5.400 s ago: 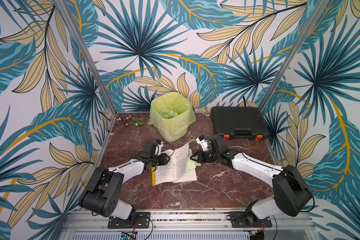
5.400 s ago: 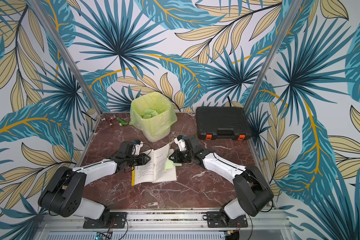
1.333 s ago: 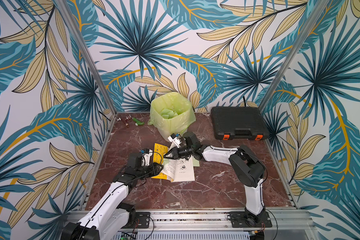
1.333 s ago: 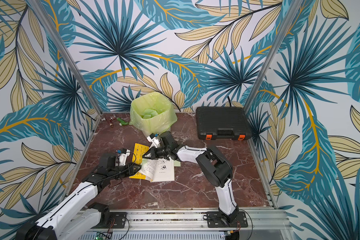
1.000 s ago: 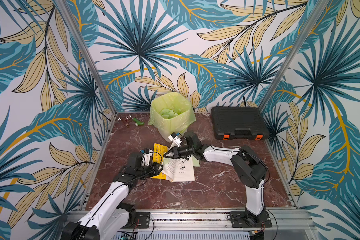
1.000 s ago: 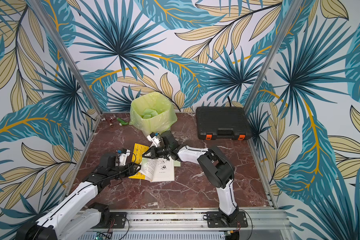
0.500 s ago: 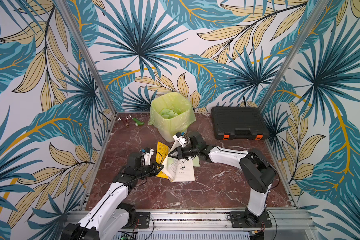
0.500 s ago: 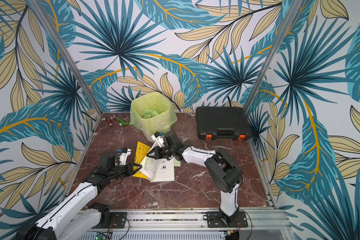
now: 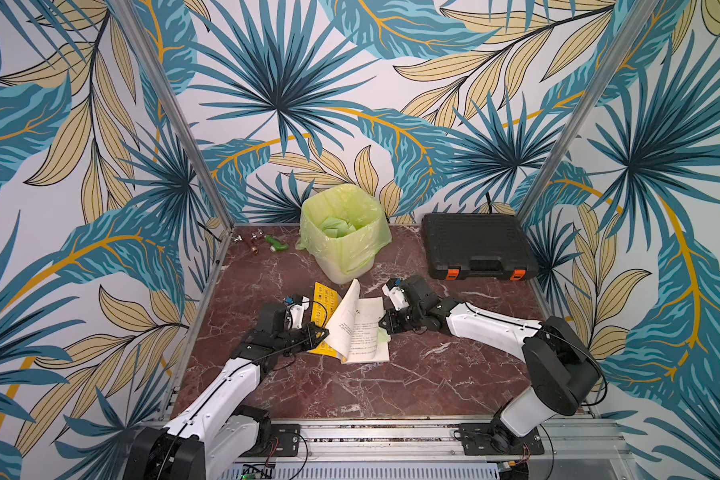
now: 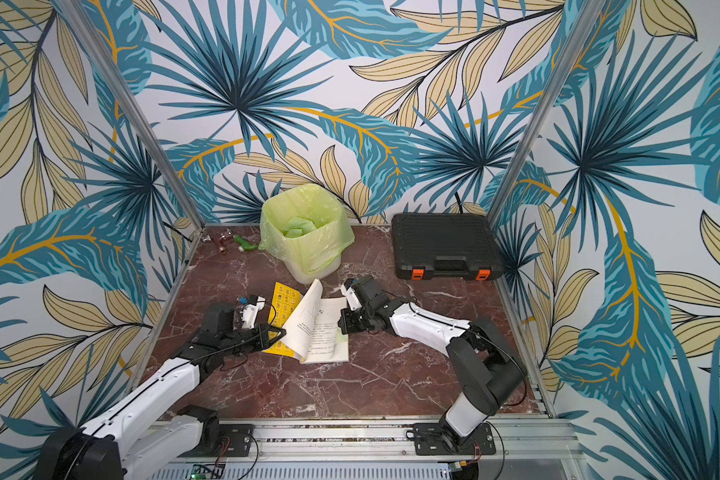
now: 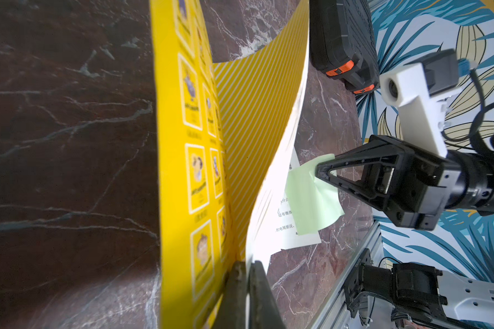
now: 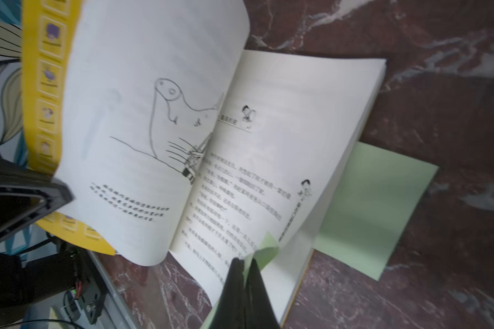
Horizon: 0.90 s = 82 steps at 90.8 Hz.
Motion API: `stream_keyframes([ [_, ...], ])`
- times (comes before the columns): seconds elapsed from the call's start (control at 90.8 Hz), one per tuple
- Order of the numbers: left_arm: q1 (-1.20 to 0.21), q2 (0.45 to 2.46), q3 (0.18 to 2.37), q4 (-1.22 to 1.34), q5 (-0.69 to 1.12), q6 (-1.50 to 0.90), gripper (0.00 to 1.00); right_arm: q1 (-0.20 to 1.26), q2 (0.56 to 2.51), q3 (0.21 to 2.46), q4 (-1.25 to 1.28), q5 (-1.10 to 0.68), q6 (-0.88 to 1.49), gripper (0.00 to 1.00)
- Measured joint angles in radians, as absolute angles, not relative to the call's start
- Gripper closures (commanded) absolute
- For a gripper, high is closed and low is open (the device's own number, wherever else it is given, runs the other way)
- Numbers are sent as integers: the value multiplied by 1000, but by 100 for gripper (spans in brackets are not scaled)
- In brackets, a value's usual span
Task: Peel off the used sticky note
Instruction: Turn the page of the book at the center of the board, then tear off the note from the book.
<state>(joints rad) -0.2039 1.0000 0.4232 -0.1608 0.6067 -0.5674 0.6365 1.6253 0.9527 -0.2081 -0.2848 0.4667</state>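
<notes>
An open book (image 9: 364,332) (image 10: 323,332) with a yellow cover (image 11: 177,171) lies mid-table. One white page (image 12: 143,114) stands lifted. My left gripper (image 9: 323,332) (image 10: 281,332) (image 11: 248,284) is shut on that page's edge, next to the cover. The pale green sticky note (image 11: 311,199) (image 9: 384,336) sits at the right page's outer edge. My right gripper (image 9: 385,328) (image 10: 341,326) (image 12: 244,273) is shut on a corner of it (image 12: 267,247). A broad green sheet (image 12: 374,208) shows beyond the book's edge; I cannot tell whether it is the same note.
A bin lined with a green bag (image 9: 344,232) stands behind the book and holds green paper. A black toolbox (image 9: 476,245) lies at the back right. Small items (image 9: 262,243) sit in the back left corner. A metal rail (image 9: 371,432) runs along the front.
My left gripper has closed on the page edge. My right gripper has moved from over the book's far side to its right edge, and the page stands higher.
</notes>
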Motion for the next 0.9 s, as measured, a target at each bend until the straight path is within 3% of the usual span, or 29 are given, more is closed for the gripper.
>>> stream_keyframes([
  [0.54,-265,1098,446,-93,596,-568,100,727,1675,971,-309,-158,342,100],
  [0.738,-272,1129,463,-90,591,-567,100,744,1674,963,-307,-228,294,100],
  [0.903,-274,1143,479,-90,590,-566,100,746,1662,914,-313,-385,249,100],
])
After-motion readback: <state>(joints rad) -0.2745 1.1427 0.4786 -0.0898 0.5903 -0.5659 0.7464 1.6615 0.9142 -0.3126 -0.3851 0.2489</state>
